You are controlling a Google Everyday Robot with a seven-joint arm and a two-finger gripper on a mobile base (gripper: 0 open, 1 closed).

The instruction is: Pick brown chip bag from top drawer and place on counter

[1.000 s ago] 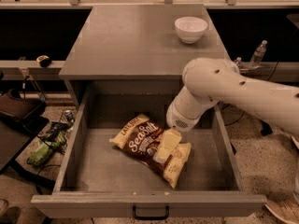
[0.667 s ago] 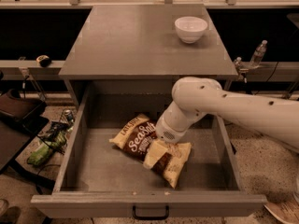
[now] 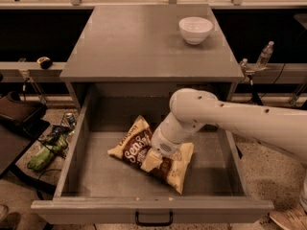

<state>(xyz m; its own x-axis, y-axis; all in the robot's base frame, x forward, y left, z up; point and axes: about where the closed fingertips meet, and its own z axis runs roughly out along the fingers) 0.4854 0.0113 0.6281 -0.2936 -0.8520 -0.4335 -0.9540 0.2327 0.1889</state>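
The brown chip bag (image 3: 135, 146) lies flat in the open top drawer (image 3: 76, 147), slightly right of its middle, with white "Sea Salt" lettering showing. My white arm reaches in from the right. My gripper (image 3: 151, 161) is down on the middle of the bag, its cream fingers pressed against the bag's surface. The grey counter (image 3: 139, 37) is the cabinet top behind the drawer.
A white bowl (image 3: 195, 29) stands at the counter's back right. A green bag (image 3: 41, 157) lies on the floor left of the drawer among cables. A plastic bottle (image 3: 264, 55) stands on the ledge to the right. The drawer's black pull handle (image 3: 153, 220) faces the front.
My arm has swung left and down into the drawer. The gripper moved from the bag's right end onto its middle. The bag has shifted slightly.
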